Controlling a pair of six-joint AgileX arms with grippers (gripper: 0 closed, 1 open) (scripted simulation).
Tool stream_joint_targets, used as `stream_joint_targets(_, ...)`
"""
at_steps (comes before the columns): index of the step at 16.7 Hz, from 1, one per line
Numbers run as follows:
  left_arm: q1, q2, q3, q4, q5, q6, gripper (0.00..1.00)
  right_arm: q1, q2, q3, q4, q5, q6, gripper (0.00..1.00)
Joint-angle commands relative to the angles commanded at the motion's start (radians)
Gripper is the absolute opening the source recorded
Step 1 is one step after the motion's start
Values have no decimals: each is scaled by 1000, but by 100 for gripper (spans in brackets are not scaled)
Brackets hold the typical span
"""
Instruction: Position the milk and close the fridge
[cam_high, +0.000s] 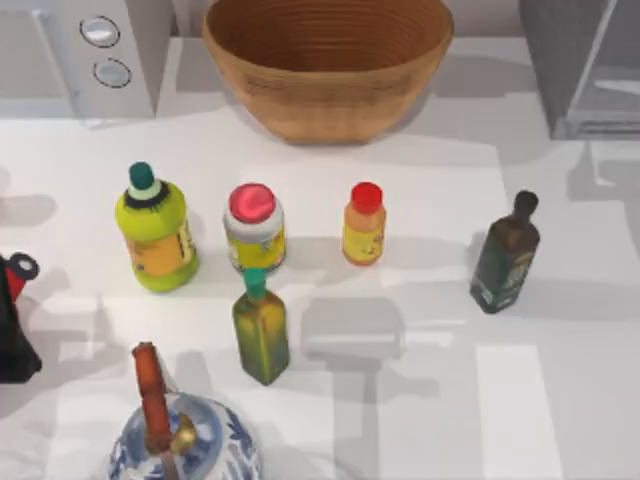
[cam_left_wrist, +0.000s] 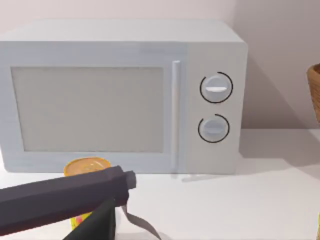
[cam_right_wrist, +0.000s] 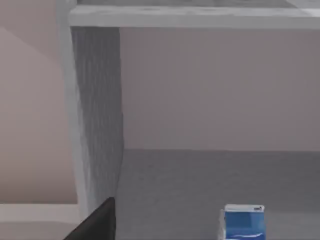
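Milk (cam_right_wrist: 243, 221): one carton, blue top, standing upright on the floor of the fridge's compartment, seen from the right wrist view. Nothing grips it.
Fridge (cam_high: 590, 65): one grey cabinet at the far right of the counter (cam_high: 420, 420); the right wrist view looks into its open compartment, side wall and shelf edge visible, so the door looks not yet shut.
Milk, handling: you can judge it light and boxy, with thin card walls that dent under a hard squeeze; the flat faces may be slippery. Take it across two opposite flat sides, about mid-height, with a modest pinch.
Fridge door, handling: stiff, flat panel; judge it better pushed on its outer face than gripped.
Right jaws: a dark finger (cam_right_wrist: 97, 222) shows at the picture's lower edge, near the fridge's side wall; you cannot tell whether the jaws are spread or pressed together.
Left jaws: a dark finger shows at the picture's lower edge; you cannot tell their state.
Bottles on counter: five, counted in the top view; yellow-green with teal cap (cam_high: 155, 232), red-lidded jar (cam_high: 254, 227), orange with red cap (cam_high: 364, 223), olive green (cam_high: 261, 328), dark with black stopper (cam_high: 505, 255).
Basket (cam_high: 327, 62): one, far centre.
Teapot (cam_high: 180, 440): one, blue and white, near left.
Microwave knobs: two.
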Motion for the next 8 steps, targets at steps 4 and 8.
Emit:
stream_joint_targets(4,0,0,0,0,0,0,100,-4,-243,-137,-98,50,2,100)
stream_joint_targets(8,0,0,0,0,0,0,100,21,-618,-296,-195,67,-2,100)
